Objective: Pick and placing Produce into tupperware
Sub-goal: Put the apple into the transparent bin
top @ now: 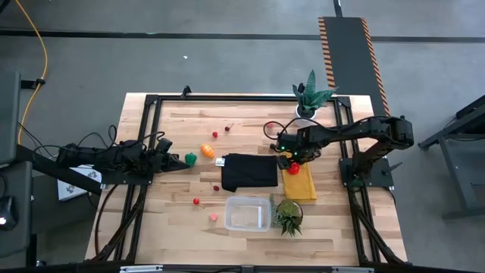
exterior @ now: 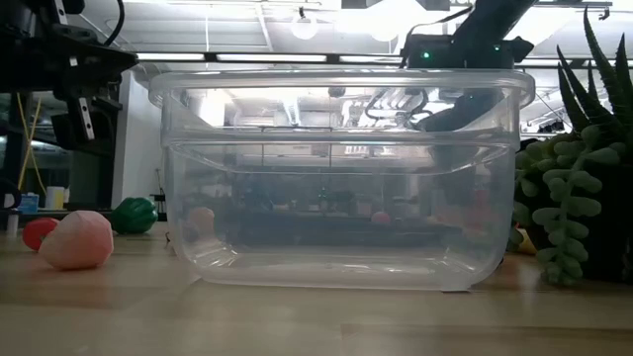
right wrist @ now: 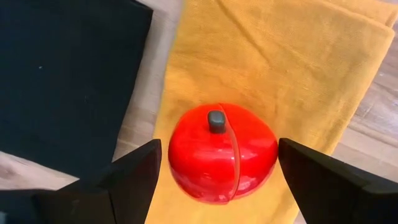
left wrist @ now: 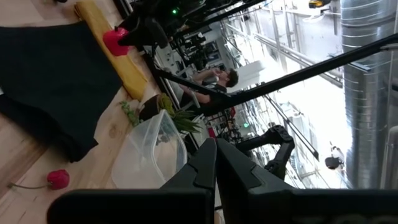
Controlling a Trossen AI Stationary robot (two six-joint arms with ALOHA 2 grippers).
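High view: red fruit (top: 293,167) mostly covered by the right gripper (top: 291,161) directly over it; only a sliver showed at the yellow cloth's (top: 301,184) upper end.

Right wrist view: both fingers (right wrist: 124,180) of the right claw were cut off by the frame's lower edge; tips in sight either side of the fruit. Black cloth (right wrist: 62,81) cropped beyond the claw's left finger.

Low view: everything behind the tupperware (exterior: 341,178) was smeared through its clear walls; a pale blob and reddish spots inside the outline could not be identified. Potted plant (exterior: 579,198) cropped at the edge.

Left wrist view: left gripper's (left wrist: 216,163) fingers pressed together, bases lost in shadow.
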